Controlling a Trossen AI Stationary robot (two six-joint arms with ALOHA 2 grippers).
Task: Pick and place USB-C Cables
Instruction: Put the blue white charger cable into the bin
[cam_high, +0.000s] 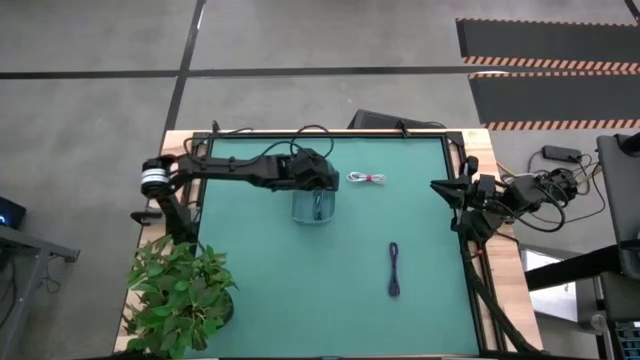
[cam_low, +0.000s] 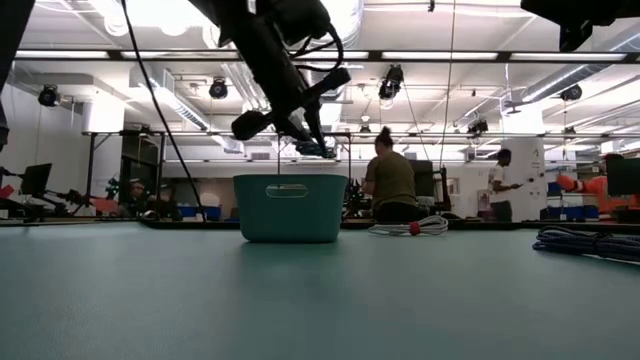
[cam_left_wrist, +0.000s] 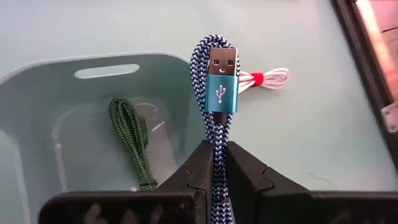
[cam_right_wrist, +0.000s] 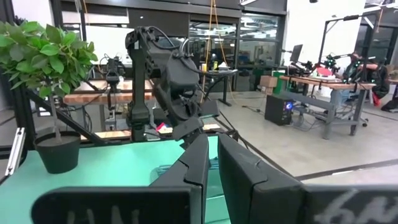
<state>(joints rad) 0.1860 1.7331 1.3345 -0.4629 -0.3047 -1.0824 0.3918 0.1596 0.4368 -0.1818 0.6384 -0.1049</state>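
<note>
Left claw (cam_high: 318, 188) is over the teal bin (cam_high: 312, 212) near the middle of the green tabletop (cam_high: 300, 290), clenched on the blue USB-C cable (cam_left_wrist: 217, 124) – left wrist view shows the braided blue-white bundle pinched between the two dark fingers (cam_left_wrist: 202, 168), its teal USB-A plug (cam_left_wrist: 222, 79) sticking out past the fingertips. In the low view the same claw (cam_low: 310, 140) hangs just above the bin's rim (cam_low: 288, 180), cable end dangling at the tips, clear of the bin

Dark green cable (cam_left_wrist: 132, 140) lies inside the bin on its floor, stretched out as a folded bundle

White cable with red tie (cam_high: 367, 178) lies on the tabletop just beside the bin, toward the right arm's side; also seen in the low view (cam_low: 410, 228) and past the blue plug in the left wrist view (cam_left_wrist: 264, 79)

Dark purple cable (cam_high: 394, 268) lies well apart from the bin, toward the near right part of the tabletop, straight folded bundle; low view catches it at the right edge (cam_low: 590, 243)

Right claw (cam_high: 447, 190) waits at the right edge of the tabletop, off the work area – right wrist view shows its fingers (cam_right_wrist: 199, 168) close together with only a thin gap, holding nothing

Potted plant (cam_high: 180, 290) stands at the near left corner. People (cam_low: 390, 180) visible in the room behind the tabletop
</note>
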